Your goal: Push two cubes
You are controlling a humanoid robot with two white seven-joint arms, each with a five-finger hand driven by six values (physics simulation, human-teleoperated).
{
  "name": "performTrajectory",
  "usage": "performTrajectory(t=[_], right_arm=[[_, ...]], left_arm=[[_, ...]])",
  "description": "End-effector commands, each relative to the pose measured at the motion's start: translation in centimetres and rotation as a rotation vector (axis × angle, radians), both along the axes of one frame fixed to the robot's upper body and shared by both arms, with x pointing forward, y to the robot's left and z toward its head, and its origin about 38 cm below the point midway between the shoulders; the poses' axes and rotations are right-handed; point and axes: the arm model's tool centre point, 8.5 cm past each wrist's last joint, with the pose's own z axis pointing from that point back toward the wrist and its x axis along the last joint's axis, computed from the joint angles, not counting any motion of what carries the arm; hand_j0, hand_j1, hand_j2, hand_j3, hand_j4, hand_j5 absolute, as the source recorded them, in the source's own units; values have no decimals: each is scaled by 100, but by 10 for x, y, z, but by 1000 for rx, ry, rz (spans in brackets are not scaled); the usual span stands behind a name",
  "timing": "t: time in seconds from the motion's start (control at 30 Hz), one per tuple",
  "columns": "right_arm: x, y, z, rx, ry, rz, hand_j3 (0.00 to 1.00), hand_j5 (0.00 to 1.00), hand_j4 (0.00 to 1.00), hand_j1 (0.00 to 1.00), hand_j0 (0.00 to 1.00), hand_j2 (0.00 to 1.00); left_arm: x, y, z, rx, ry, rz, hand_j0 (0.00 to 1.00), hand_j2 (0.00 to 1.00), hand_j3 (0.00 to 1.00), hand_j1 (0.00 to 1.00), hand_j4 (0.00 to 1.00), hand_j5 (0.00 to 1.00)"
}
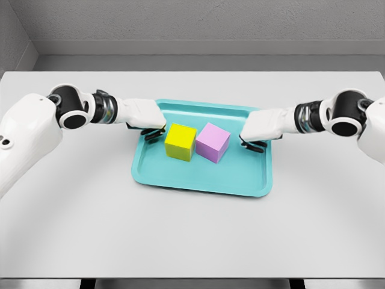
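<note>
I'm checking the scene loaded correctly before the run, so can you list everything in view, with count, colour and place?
Table: one, light grey, fills most of the view.
Tray: one, teal, middle of the table.
Yellow cube: one, on the tray, left of the pink one, close beside it.
Pink cube: one, on the tray, right of the yellow one.
Left hand: one, white with dark fingers, over the tray's left edge, right up against the yellow cube.
Right hand: one, white with dark fingers, over the tray's right side, a gap away from the pink cube.
</note>
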Motion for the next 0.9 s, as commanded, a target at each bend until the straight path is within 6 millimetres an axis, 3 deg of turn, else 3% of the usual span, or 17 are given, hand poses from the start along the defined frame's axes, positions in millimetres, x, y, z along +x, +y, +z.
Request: performTrajectory(t=[0.0,0.1,0.2,0.3,0.43,0.57,0.67,0.87], right_arm=[[0,-2,-13,-23,29,-10,0,0,0,0,0,0],[7,6,-18,-19,39,-19,0,0,0,0,0,0],[26,-11,-5,-26,17,-86,0,0,0,0,0,0],[37,-11,3,-25,4,-108,0,0,0,0,0,0],[60,26,14,-14,-22,-97,0,0,0,0,0,0],[65,33,12,-13,-16,-104,0,0,0,0,0,0],[67,39,13,-22,-23,-100,0,0,0,0,0,0],[70,54,7,-28,-11,-94,0,0,0,0,0,0]], left_arm=[[-4,1,6,-8,-11,-15,1,1,1,1,1,1],[-5,5,7,-12,-6,-11,1,1,1,1,1,1],[-16,1,10,-24,2,-53,1,1,1,1,1,1],[-16,1,10,-24,2,-53,1,1,1,1,1,1],[-16,1,11,-24,0,-53,1,1,1,1,1,1],[-16,2,12,-25,-2,-52,2,2,2,2,2,2],[-8,40,26,-24,-18,25,2,2,2,2,2,2],[-9,38,26,-27,-17,19,2,2,2,2,2,2]])
